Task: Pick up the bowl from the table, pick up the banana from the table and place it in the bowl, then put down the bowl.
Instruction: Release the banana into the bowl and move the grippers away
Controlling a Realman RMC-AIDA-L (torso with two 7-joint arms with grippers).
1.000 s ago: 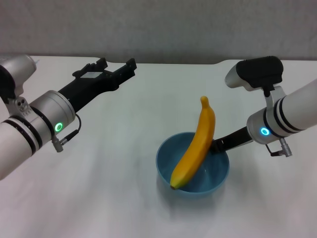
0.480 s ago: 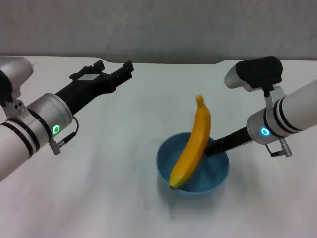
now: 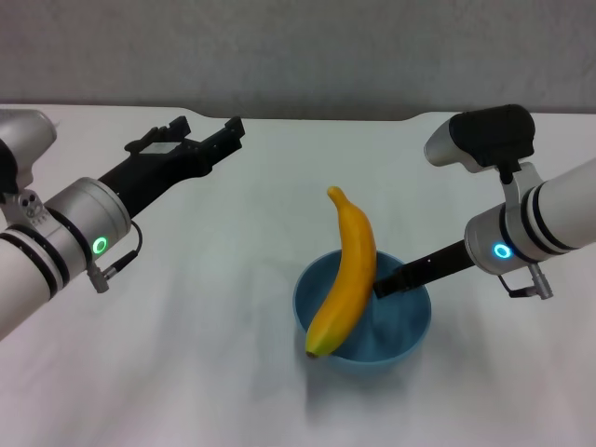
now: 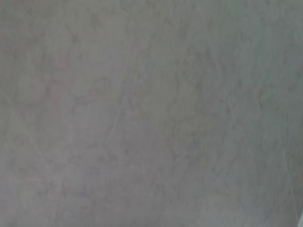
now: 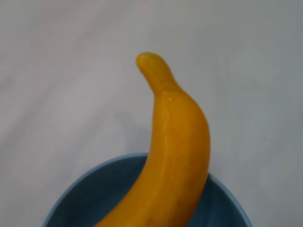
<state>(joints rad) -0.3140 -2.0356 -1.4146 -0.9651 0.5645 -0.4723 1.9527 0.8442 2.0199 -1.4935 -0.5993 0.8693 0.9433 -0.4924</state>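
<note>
The light-blue bowl sits on the white table right of centre. The yellow-orange banana leans in it, stem up and tilted left, lower end over the near-left rim. My right gripper straddles the bowl's right wall, open; one black finger reaches inside to the banana, the other is hidden. The right wrist view shows the banana rising out of the bowl. My left gripper hovers open and empty at the far left.
The table's far edge has a shallow notch with a grey wall behind. The left wrist view shows almost only the grey wall. White surface stretches all round the bowl.
The banana's stem has swung left and lower. The right finger has pushed further inside the bowl while the wrist hardly moved. The left arm has drawn back a little to the left.
</note>
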